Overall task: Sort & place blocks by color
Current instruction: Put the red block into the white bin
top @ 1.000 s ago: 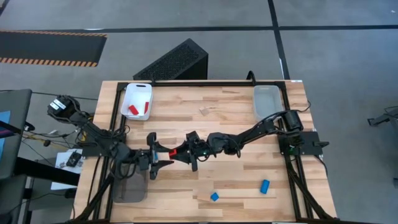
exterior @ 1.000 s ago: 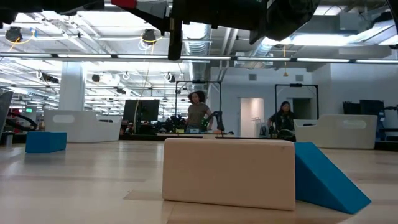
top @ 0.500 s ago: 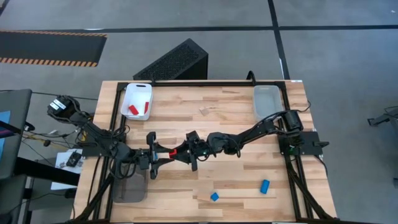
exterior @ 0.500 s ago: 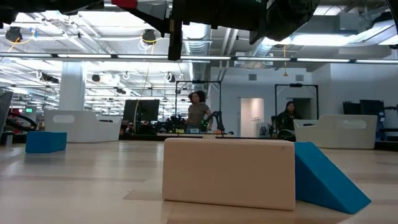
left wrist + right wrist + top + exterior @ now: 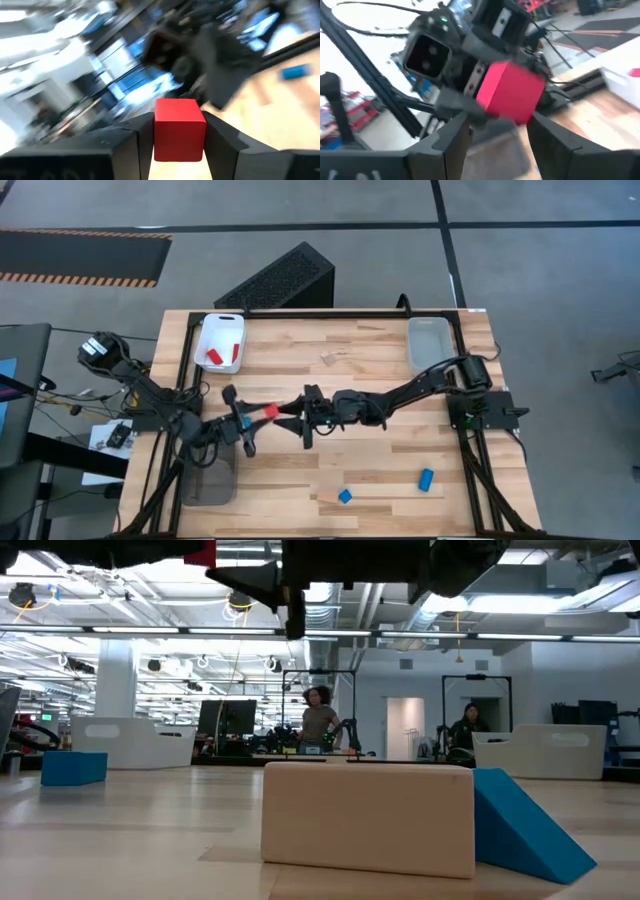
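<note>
Red cube sits clamped between the left end effector fingers, held above mid-bench, facing the right end effector, whose fingers stand apart around empty space. We judge the cube light, rigid and smooth-faced; flat opposite faces suit the grip. White tray already holds red pieces.

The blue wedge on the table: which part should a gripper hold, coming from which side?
Probably grip the blue wedge by its two flat triangular sides, coming down from above: its top slopes, so a grip there would slip, and the wood block crowds its tall end. The left gripper holds the red cube, near the right gripper.
</note>
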